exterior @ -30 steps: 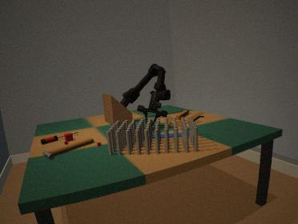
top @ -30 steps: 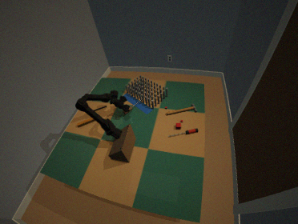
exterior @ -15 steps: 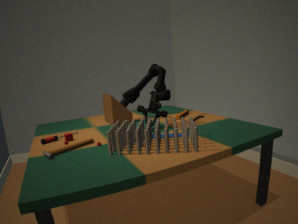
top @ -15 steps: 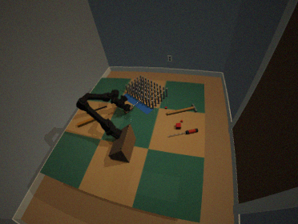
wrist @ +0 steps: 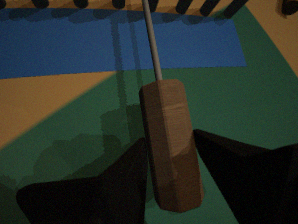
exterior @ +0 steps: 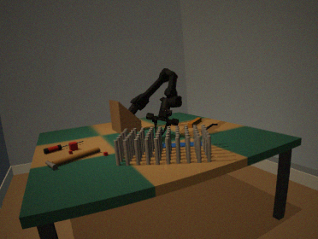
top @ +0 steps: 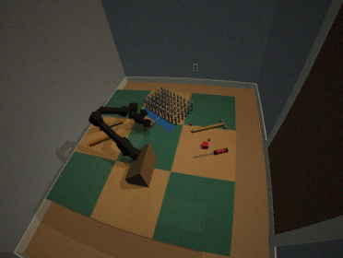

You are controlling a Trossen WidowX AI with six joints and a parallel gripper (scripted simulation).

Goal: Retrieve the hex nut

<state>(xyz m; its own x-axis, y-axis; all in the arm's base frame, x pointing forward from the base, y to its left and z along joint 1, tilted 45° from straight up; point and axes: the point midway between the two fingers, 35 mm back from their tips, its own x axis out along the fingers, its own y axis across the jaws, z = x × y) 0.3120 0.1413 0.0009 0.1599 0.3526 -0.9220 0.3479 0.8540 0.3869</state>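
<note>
From the top, one black robot arm (top: 108, 126) reaches to one blue taped strip (top: 166, 123) (exterior: 184, 145) (wrist: 200, 42). Behind it stand many thin grey metal spacers (top: 168, 105) (exterior: 167, 149), too many to count. One hammer (top: 207, 127) and one red-handled screwdriver (top: 220, 151) lie apart.

From outside, the spacers hide much of the strip; I cannot see the nut.

Up close, one gripper (wrist: 169, 138) pinches one brown wooden handle (wrist: 172, 145) with a thin grey rod (wrist: 153, 45) reaching over the strip.

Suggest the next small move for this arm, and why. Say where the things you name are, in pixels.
Probably ease the wooden-handled tool (wrist: 172, 145) forward, shaft lined up with a gap between spacers (top: 176, 121) (exterior: 167, 149): the gripper (top: 148, 123) (wrist: 169, 138) grips its handle, and the shaft already reaches over the blue strip (top: 168, 124) (exterior: 184, 144) (wrist: 200, 42) toward them.
</note>
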